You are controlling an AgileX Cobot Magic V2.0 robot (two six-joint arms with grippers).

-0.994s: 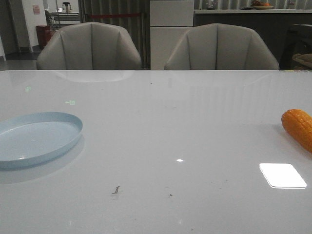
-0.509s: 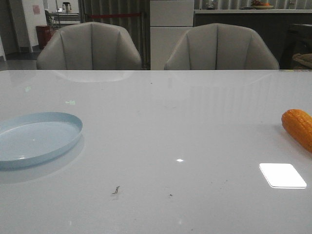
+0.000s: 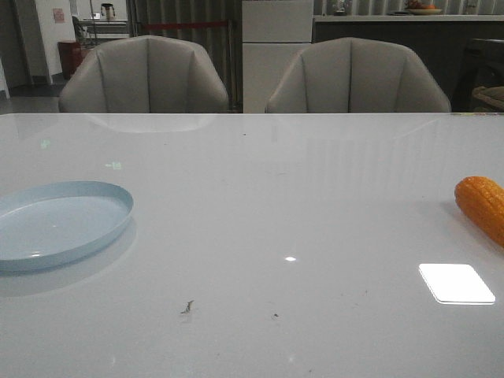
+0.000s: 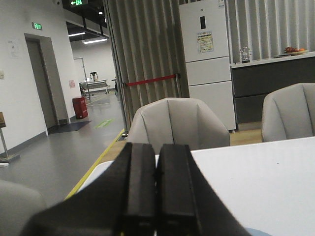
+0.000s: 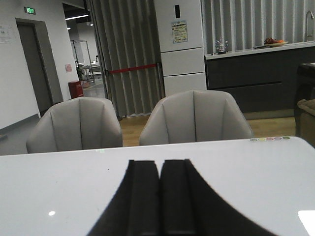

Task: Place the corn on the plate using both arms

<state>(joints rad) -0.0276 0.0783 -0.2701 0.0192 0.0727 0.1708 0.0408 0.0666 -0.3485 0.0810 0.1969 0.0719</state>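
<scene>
Across the front view the white table is lying wide and glossy; near its left edge the pale-blue plate is sitting flat; well apart, at the right edge, the orange corn is lying partly cut off by the frame; the left gripper is showing its fingers pressed together, clenched on nothing; the right gripper is doing likewise.

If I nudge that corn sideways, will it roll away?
Probably: the corn looks rounded and lies flat on the smooth, glossy table. Its taper would likely curve the roll. The bumpy kernels should give grip.
</scene>
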